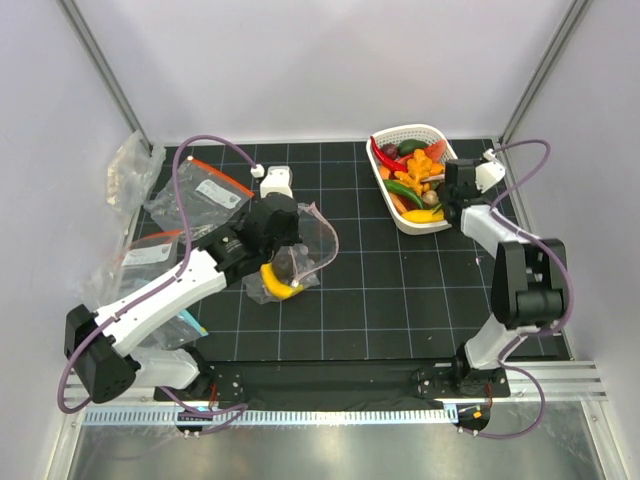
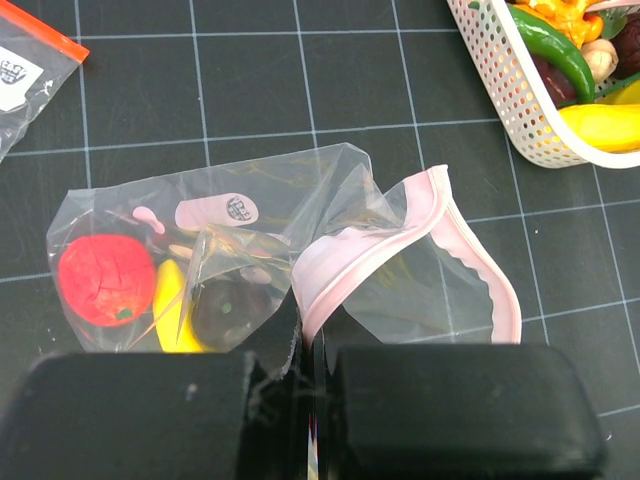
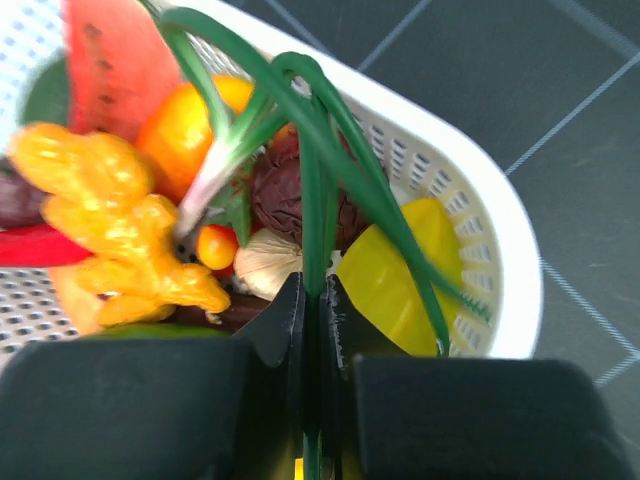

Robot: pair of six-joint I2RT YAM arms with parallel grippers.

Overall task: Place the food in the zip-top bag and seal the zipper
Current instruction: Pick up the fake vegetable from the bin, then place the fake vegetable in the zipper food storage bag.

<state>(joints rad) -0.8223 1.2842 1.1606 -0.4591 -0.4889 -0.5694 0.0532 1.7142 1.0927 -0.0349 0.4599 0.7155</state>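
The zip-top bag [image 2: 250, 200] lies crumpled on the black mat, its mouth open and its pale pink zipper [image 2: 470, 270] curling up. Inside it are a red fruit [image 2: 105, 280], a yellow banana [image 2: 172, 310] and a dark purple piece [image 2: 228, 310]. My left gripper [image 2: 312, 350] is shut on the bag's edge beside the zipper; it also shows in the top view [image 1: 283, 262] over the bag [image 1: 315, 245]. My right gripper [image 3: 320, 300] is shut on the green leaves of a toy spring onion [image 3: 320, 170] over the white basket [image 3: 500, 260], at the back right in the top view [image 1: 452, 205].
The basket [image 1: 410, 222] holds several toy foods: a yellow pepper [image 3: 400, 270], an orange knobbly piece [image 3: 110, 220], a red slice [image 3: 110, 60]. Clear bags with orange-red strips [image 1: 205, 190] lie left of the left arm, one showing in the left wrist view [image 2: 30, 60]. Crumpled clear plastic [image 1: 130, 170] sits far left.
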